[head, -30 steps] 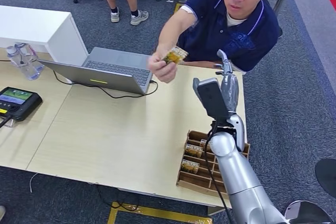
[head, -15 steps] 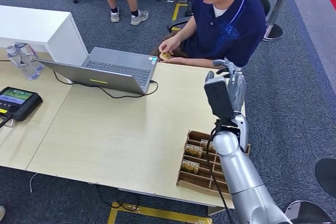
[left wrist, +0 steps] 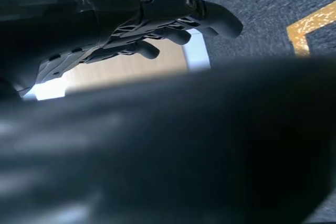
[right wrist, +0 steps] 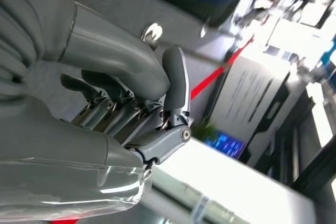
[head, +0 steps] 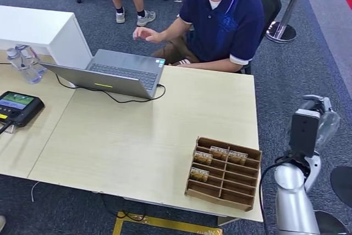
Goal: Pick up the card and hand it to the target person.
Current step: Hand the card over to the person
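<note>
Wide pale wooden counter (head: 124, 136) across the head view, and a person in a dark blue polo (head: 226, 17) is seated at its far edge, one empty hand (head: 145, 34) lifted over the open grey laptop (head: 114, 75). A black cable (head: 112, 96) trails from the laptop across the counter top. Off to the far left sits a black handheld device with a lit screen (head: 17, 105), with clear plastic bottles (head: 25, 61) behind it.

Now to the near right corner of the counter: a brown wooden divided tray (head: 249, 175), and there are the cards (head: 202, 158), four of them that I can make out, lying in the slots on its left and far side.

Off the counter's right edge, the right hand (head: 328, 120) is raised above the grey carpet, well apart from the tray. Up close, that right hand (right wrist: 130, 108) has its dark fingers curled in toward the palm, thumb upright, clenched on nothing.

The left hand (left wrist: 158, 24) hangs with its fingers stretched out and slightly apart, released and carrying nothing.
</note>
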Robot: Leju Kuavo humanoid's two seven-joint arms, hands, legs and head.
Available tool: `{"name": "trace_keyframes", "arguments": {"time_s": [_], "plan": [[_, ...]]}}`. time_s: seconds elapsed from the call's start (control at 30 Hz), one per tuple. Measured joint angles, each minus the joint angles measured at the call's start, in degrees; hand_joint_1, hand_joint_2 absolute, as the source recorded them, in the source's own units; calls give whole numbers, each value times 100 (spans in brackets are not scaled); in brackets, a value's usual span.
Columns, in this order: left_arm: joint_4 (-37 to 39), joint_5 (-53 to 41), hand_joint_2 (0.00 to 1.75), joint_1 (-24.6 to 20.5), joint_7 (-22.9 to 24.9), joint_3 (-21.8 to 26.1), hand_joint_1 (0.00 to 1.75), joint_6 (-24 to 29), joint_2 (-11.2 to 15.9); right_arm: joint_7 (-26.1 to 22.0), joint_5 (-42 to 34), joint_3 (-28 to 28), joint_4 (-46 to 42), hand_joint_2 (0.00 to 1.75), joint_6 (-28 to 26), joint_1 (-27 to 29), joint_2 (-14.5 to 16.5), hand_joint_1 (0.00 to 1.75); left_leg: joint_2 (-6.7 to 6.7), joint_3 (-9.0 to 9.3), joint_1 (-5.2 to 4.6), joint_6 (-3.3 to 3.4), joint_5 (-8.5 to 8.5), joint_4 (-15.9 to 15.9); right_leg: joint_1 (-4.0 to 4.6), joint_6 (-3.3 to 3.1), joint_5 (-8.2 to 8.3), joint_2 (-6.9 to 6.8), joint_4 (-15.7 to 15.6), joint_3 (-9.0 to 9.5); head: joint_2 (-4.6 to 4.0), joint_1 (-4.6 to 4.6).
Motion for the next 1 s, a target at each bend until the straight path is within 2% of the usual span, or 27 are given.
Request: {"name": "trace_keyframes", "arguments": {"time_s": [0.17,0.37,0.47,0.5,0.57,0.63,0.73,0.83,0.9,1.0], "plan": [[14,34,0,1,-20,2,0,3,-21,-72,-171,-1062,359,175,171,337,-238,175,0,-1,-1,1,-1,0,-1,0,0,-1,-1,0,0,1],[21,36,0,-6,-1,1,0,2,-37,-13,-299,-1959,1638,175,395,413,-529,173,2,2,-1,1,-3,0,0,0,0,1,-2,0,0,0],[21,36,0,-11,3,1,0,2,-40,211,-312,-2341,2905,175,757,343,-698,167,-10,4,5,2,-4,0,6,-2,-5,-10,-4,6,0,2],[21,35,0,-10,-5,1,0,2,-40,321,-333,-2469,3463,175,908,346,-746,160,-17,3,6,2,-4,0,8,-2,-7,-17,-5,8,0,3],[21,33,0,-6,-34,1,0,-3,-40,656,-397,-2679,4497,175,1238,456,-790,129,-29,0,7,2,-5,0,9,-3,-12,-28,-4,9,0,2],[21,20,0,-3,-76,1,0,-12,-40,1046,-522,-2845,5276,175,1613,669,-767,89,-35,-3,7,-1,-8,-3,9,-9,-17,-35,-3,7,0,0],[21,-12,0,-3,-126,1,0,-16,-40,1563,-801,-3090,6025,175,2079,957,-675,59,-35,-3,11,-9,-14,-8,12,-16,-24,-35,-2,5,0,0],[21,-35,0,-3,-143,-1,0,-21,-40,2065,-1062,-3380,6482,175,2235,1140,-539,10,-29,-2,16,-16,-17,-10,16,-19,-28,-28,-2,5,0,1],[21,-53,0,-4,-157,-2,0,-21,-40,2294,-1056,-3507,6665,175,2209,1206,-435,0,-24,-2,16,-17,-18,-10,16,-19,-28,-21,-2,5,0,1],[21,-78,0,-4,-179,-2,0,-21,-40,2411,-822,-3549,6820,175,2124,1238,-329,0,-15,4,15,-17,-18,-10,16,-18,-27,-13,-2,6,0,1]]}}
